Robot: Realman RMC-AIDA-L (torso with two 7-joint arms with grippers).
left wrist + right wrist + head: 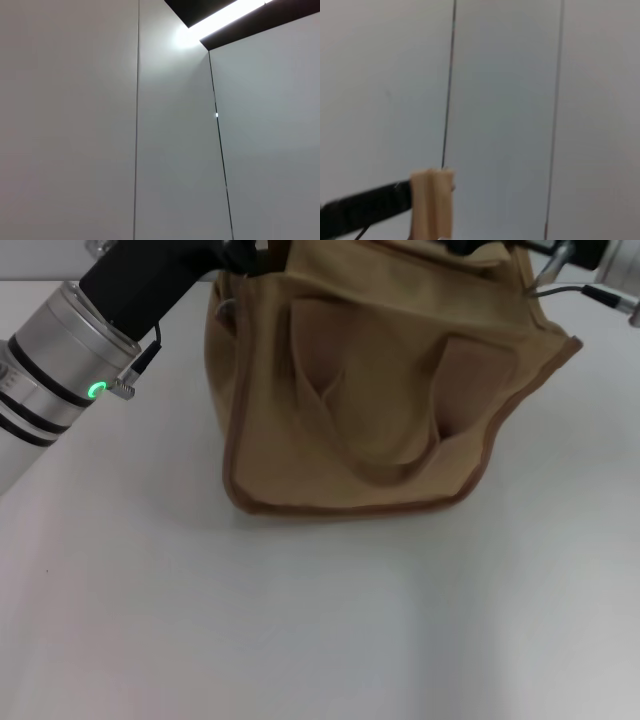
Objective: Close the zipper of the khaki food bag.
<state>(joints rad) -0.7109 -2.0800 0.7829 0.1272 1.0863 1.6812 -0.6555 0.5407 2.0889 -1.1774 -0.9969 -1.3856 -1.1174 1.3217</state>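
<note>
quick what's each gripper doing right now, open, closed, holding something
Left gripper: at the khaki food bag's top left corner, cut off by the head view's edge; closed, most likely holding the bag.
Right gripper: at the bag's top right corner, also out of frame; cannot be told.

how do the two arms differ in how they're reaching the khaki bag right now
The left arm shows much of its length in the head view: a silver segment with a green light, then a black section running to the bag's upper left corner. The right arm shows only a small silver and black part with cables, at the bag's upper right corner. Both reach the bag's top edge, where the gripper tips are cut off from the head view.
</note>
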